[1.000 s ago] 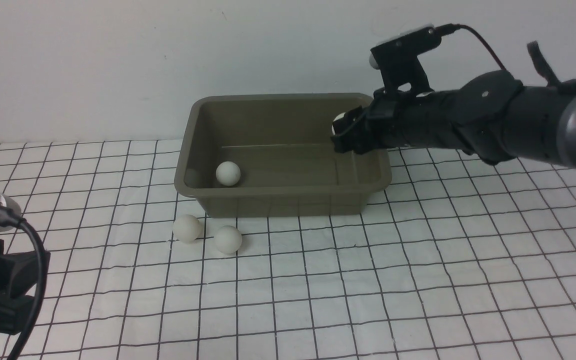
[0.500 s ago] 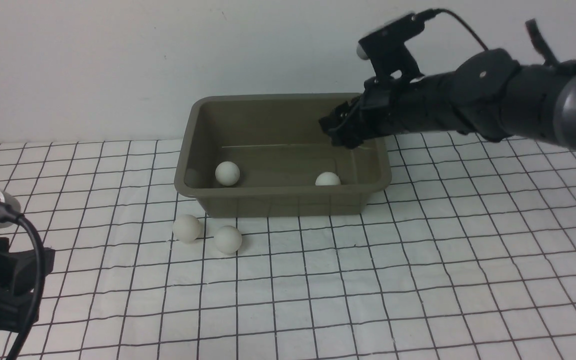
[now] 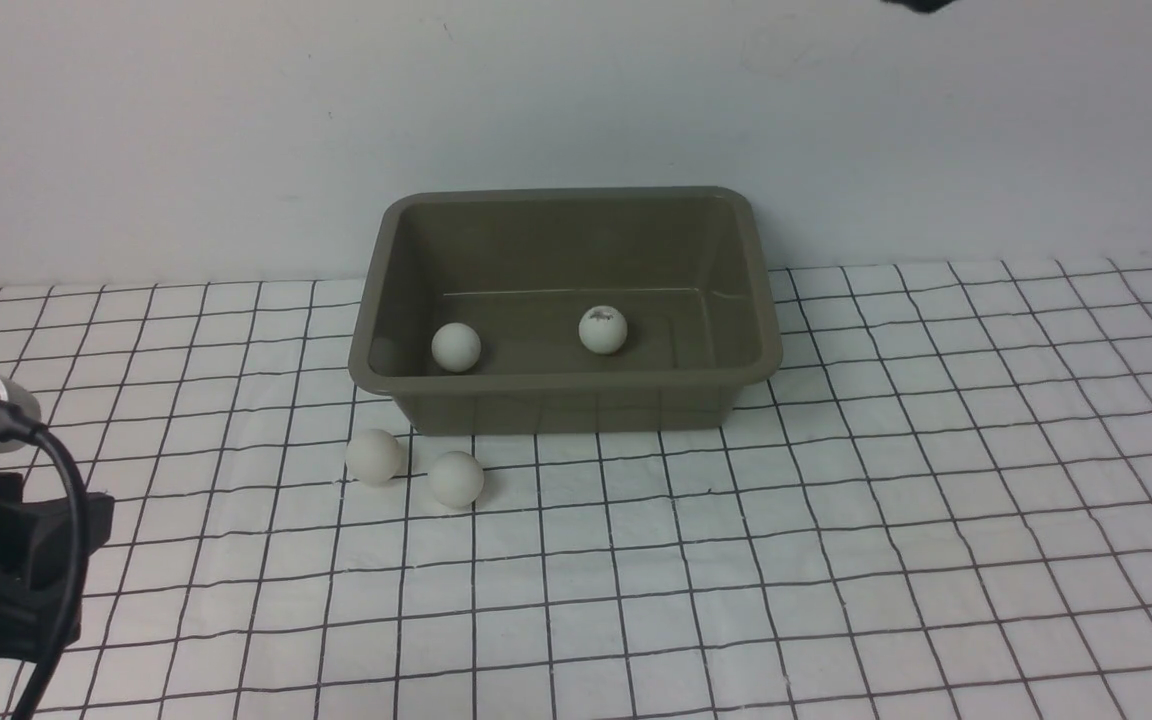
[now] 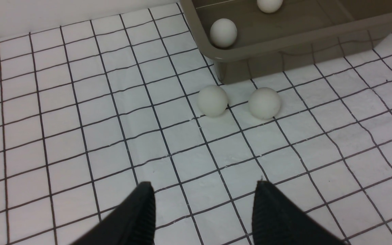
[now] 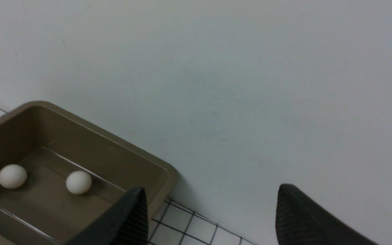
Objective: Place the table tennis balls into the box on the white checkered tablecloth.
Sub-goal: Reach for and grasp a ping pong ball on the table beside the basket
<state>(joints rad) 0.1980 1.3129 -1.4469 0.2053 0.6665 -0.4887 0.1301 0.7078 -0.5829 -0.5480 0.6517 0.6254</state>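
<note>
Table tennis balls (image 4: 212,100) look light, roll-prone; pinch across the middle. Left end effector (image 4: 202,186) and right end effector (image 5: 211,189) gape empty.

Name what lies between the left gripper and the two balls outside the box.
Only bare checkered tablecloth separates the left gripper from both balls; the left wrist view shows it.
</note>
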